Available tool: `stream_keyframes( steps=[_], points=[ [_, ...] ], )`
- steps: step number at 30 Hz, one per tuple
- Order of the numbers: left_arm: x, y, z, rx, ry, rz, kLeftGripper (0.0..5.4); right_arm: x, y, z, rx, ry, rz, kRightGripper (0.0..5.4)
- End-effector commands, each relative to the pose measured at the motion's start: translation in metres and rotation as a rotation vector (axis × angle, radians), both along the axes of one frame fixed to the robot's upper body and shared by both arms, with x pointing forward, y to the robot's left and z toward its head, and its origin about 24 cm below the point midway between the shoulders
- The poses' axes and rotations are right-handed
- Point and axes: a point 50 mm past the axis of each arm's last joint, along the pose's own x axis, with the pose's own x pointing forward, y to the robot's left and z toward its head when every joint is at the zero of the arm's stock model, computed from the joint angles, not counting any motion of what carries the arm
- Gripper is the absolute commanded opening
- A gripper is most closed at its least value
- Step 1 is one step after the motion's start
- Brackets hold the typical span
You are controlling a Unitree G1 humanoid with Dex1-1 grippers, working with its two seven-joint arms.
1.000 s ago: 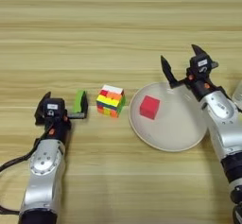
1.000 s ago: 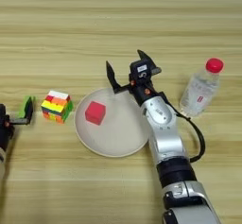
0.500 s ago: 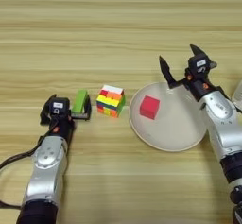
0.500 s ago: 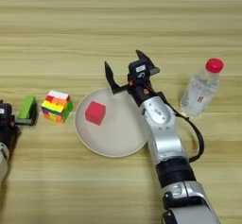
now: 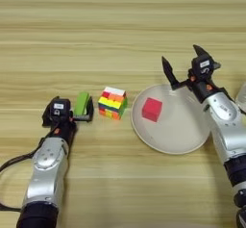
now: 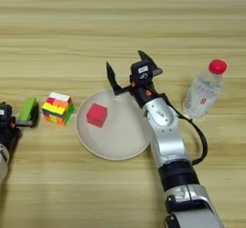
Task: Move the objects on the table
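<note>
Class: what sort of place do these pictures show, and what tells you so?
Probably a robot test bench: a bare light wooden table holding unrelated props, a multicoloured puzzle cube, a small red cube on a round beige plate, and a clear red-capped bottle.

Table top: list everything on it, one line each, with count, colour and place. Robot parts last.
Table: one, light wood, fills the view.
Plate: one, beige, round, right of centre.
Red cube: one, red, on the plate's left part.
Puzzle cube: one, multicoloured, on the table just left of the plate.
Green block: one, bright green, left of the puzzle cube, between the left gripper's fingers.
Bottle: one, clear with a red cap, upright, right of the plate.
Left gripper: black fingers open around the green block, lower left.
Right gripper: black fingers spread wide, empty, at the plate's far rim.
</note>
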Motion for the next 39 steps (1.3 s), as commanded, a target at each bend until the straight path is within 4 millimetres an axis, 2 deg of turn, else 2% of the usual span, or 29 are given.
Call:
stream_keyframes(
  steps=[1,17,39],
  points=[
    [-0.012,-0.001,-0.022,-0.038,0.128,-0.006,5.38,-0.002,0.000,0.000,0.008,0.010,0.002,5.40],
    [-0.013,-0.002,-0.036,-0.052,0.205,-0.021,5.38,-0.002,0.000,0.002,0.011,0.004,0.003,5.40],
    [-0.013,-0.001,-0.036,-0.068,0.203,-0.032,3.34,0.000,0.000,0.002,0.012,0.005,-0.002,5.40]
  ],
)
